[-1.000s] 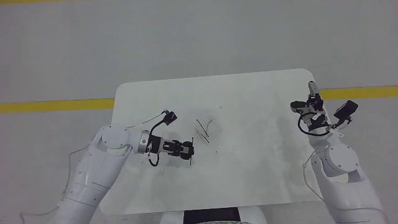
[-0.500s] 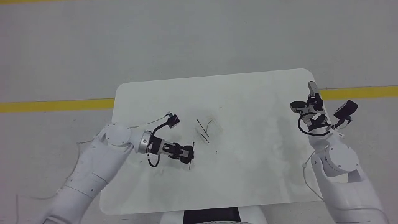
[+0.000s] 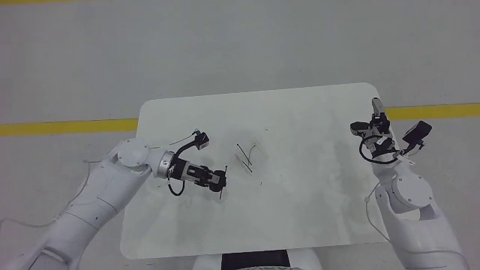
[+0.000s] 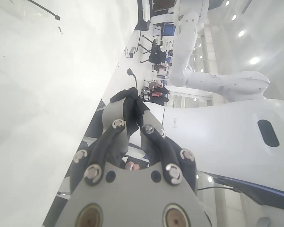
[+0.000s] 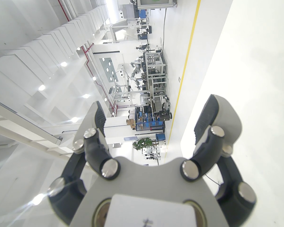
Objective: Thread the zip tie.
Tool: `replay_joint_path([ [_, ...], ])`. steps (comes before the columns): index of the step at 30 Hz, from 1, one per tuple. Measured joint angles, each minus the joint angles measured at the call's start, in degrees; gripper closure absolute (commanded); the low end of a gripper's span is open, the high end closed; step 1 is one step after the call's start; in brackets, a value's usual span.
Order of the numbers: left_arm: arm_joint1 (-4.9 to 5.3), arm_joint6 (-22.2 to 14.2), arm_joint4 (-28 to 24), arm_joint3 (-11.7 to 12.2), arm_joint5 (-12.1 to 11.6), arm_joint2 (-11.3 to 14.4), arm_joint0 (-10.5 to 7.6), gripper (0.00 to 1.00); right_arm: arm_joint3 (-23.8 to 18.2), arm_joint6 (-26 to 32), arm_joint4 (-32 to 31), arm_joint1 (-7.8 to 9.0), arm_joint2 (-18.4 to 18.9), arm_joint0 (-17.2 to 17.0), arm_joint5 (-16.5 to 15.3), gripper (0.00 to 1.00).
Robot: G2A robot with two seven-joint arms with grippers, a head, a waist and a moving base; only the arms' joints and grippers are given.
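The left gripper (image 3: 223, 183) is held well above the white table (image 3: 315, 120), at about 8 o'clock from the table's middle and pointing toward 3 o'clock. In the left wrist view its fingers (image 4: 113, 109) are pressed together, pinching a black zip tie (image 4: 129, 72) at the tips. The tie's thin end curves out past the fingertips and ends in a small head. The dark lump right at the tips is hard to make out. From above, the tie shows as a fine dark line crossing the gripper's tip, running roughly 12 to 6 o'clock. Two loose ties (image 3: 246, 157) lie flat on the table just at 1 o'clock from that gripper, near the table's middle. One is dark and the other pale, and they lie close together, though I cannot tell whether they touch. The right gripper (image 3: 376, 106) sits at the table's far right corner, at 2 o'clock from the middle and well apart from the ties. In its wrist view its fingers (image 5: 98, 116) are spread wide.
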Motion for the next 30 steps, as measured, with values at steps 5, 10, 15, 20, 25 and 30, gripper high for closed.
replay_joint_path([
  [5, 0.0, 0.0, 0.0, 0.0, 0.0, 0.0, 0.0, 1.0, 0.0, 0.0, 0.0, 0.0, 0.0, 0.0, 0.0, 0.0],
  [10, -0.05, 0.8, 1.6, -1.2, 0.0, 0.3, -0.49, 1.0, 0.0, 0.0, 0.0, 0.0, 0.0, 0.0, 0.0, 0.0],
  [15, -0.05, 0.0, 4.6, -1.5, 0.0, 1.7, -2.83, 1.0, 0.0, 0.0, 0.0, 0.0, 0.0, 0.0, 0.0, 0.0],
  [20, -0.15, 0.0, 5.6, -1.3, 0.0, 3.6, -4.86, 1.0, 0.0, 0.0, 0.0, 0.0, 0.0, 0.0, 0.0, 0.0],
  [25, 0.0, 0.0, 5.7, -1.4, 0.0, 4.8, -6.06, 1.0, 0.0, 0.0, 0.0, 0.0, 0.0, 0.0, 0.0, 0.0],
  [30, 0.19, 0.0, 4.3, -1.8, 0.0, 5.0, -6.72, 1.0, 0.0, 0.0, 0.0, 0.0, 0.0, 0.0, 0.0, 0.0],
])
